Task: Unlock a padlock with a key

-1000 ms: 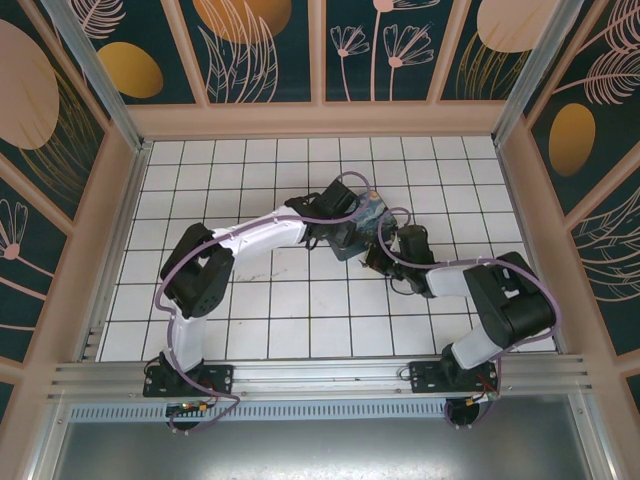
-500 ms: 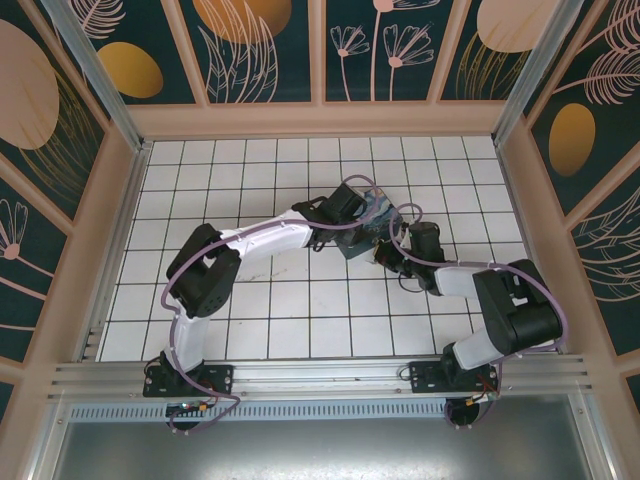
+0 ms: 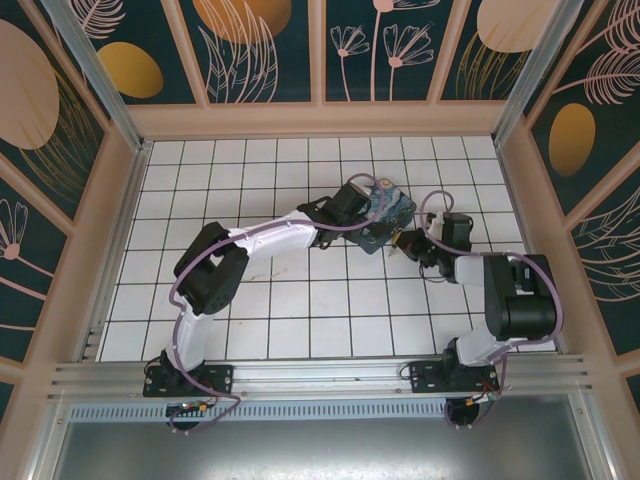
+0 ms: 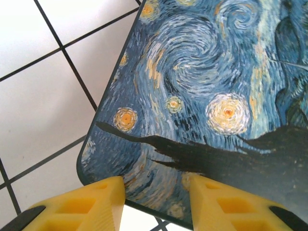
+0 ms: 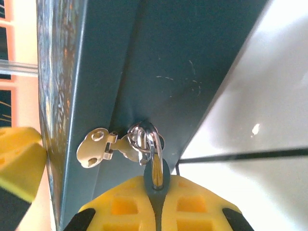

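Note:
The painted box (image 3: 387, 210) lies right of the floor's centre, its swirl-and-star lid (image 4: 202, 82) close under the left wrist camera. My left gripper (image 4: 156, 185) is open, its yellow fingers (image 4: 103, 199) straddling the lid's near edge; from above it (image 3: 362, 212) rests on the box's left part. On the box's dark side wall (image 5: 159, 62) a silvery hasp (image 5: 98, 148) holds the padlock's shackle (image 5: 155, 156). My right gripper (image 5: 158, 182) is shut on the padlock, whose body is hidden between the pads. From above this gripper (image 3: 402, 240) sits at the box's near right edge.
White tiled floor (image 3: 270, 300) spreads to the left and front of the box. Peach walls (image 3: 320, 120) with dark floral panels enclose it on three sides. A metal rail (image 3: 320, 375) carries both arm bases. Another yellow finger (image 5: 19, 163) shows beside the box wall.
The box has slid right and toward the back and turned. Both grippers went with it, the left arm stretching out and the right wrist swinging right.

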`<state>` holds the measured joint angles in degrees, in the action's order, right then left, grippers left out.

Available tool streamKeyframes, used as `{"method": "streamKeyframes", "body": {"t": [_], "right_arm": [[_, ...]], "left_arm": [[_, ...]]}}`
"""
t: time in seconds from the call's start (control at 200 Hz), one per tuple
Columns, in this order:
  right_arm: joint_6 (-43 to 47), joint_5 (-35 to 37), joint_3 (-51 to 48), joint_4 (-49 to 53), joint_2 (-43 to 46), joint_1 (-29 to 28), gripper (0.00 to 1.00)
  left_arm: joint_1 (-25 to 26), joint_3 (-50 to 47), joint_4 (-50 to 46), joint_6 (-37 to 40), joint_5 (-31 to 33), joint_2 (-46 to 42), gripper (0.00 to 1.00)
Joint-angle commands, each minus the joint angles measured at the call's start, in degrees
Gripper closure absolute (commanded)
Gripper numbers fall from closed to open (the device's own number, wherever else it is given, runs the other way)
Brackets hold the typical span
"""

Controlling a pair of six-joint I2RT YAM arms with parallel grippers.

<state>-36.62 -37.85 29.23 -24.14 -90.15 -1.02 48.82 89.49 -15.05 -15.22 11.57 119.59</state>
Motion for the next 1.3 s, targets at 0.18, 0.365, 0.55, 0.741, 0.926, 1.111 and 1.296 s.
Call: {"method": "streamKeyframes", "body": {"t": [0.18, 0.365, 0.55, 0.741, 0.926, 1.111, 1.296], "right_arm": [[3.02, 4.99, 4.86, 6.87, -3.06, 1.55, 1.0], [4.4, 6.46, 6.69, 8.2, -5.36, -2.25, 1.0], [4.29, 9.9, 8.68, 8.46, -6.32, -9.2, 1.0], [3.48, 11.43, 9.67, 7.52, -5.92, -15.93, 1.0], [2.48, 13.12, 8.6, 7.18, -3.88, -18.59, 1.0], [2.7, 14.36, 7.01, 7.99, -2.4, -18.05, 1.0], [3.2, 13.16, 5.53, 7.69, -2.83, -15.27, 1.0]], "left_arm": [[-1.24, -2.62, -14.92, 1.25, 1.93, 6.48, 0.59], [-1.18, -1.97, -15.13, 1.03, 3.32, 5.97, 0.55], [-1.24, 0.95, -16.96, 1.01, 6.35, 3.71, 0.38], [-1.18, 4.85, -18.91, 1.24, 8.94, 1.46, 0.28], [-1.18, 11.85, -20.69, 2.27, 7.48, 3.6, 0.25], [-1.06, 14.33, -20.68, 2.56, 4.11, 6.96, 0.26], [-0.57, 12.97, -20.21, 2.94, 4.27, 9.91, 0.28]]}}
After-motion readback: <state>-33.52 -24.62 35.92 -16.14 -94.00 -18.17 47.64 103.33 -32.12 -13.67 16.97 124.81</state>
